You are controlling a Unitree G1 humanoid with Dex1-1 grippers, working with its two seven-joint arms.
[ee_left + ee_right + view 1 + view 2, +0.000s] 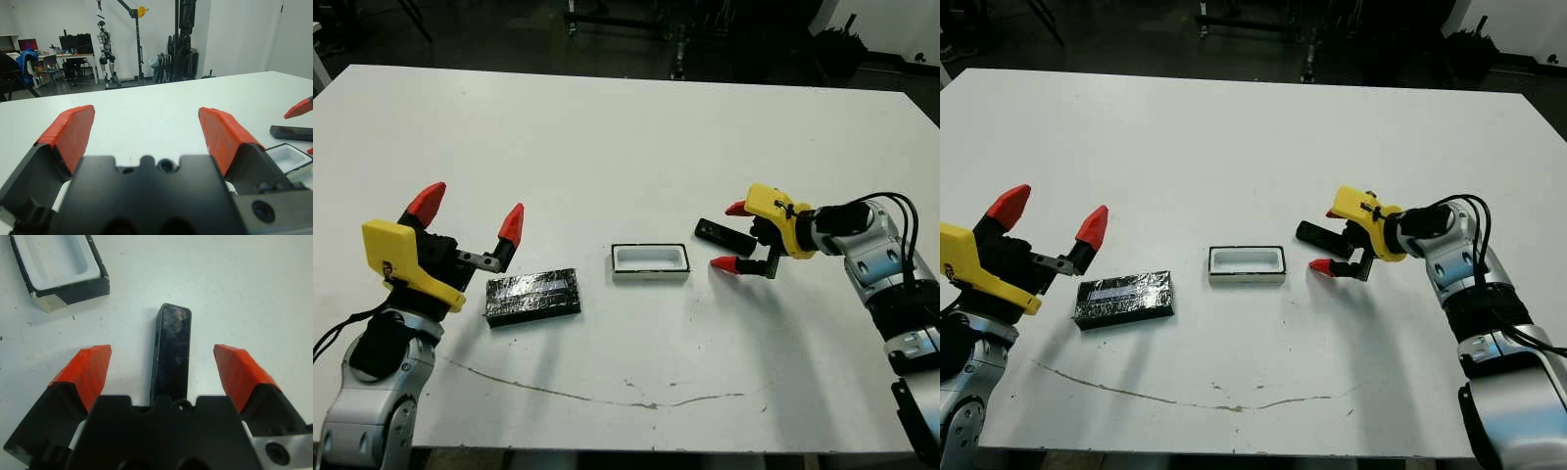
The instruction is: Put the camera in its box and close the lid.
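The camera (722, 233), a small flat black bar, lies on the table right of centre. My right gripper (731, 236) is open and straddles it, one red finger on each side; the right wrist view shows the camera (171, 351) lying between the fingertips, untouched. The box (650, 261), a shallow white tray with a black rim, sits open at the table's middle, just left of the camera. The lid (532, 293), a glossy black slab with a wrinkled top, lies further left. My left gripper (469, 213) hovers open above and left of the lid, holding nothing.
A long thin dark line (607, 397) runs across the white table (626, 127) near its front edge. Beyond the far edge stand dark equipment stands. The left wrist view shows a room with chairs, desks and a humanoid robot (105, 46) on a stand.
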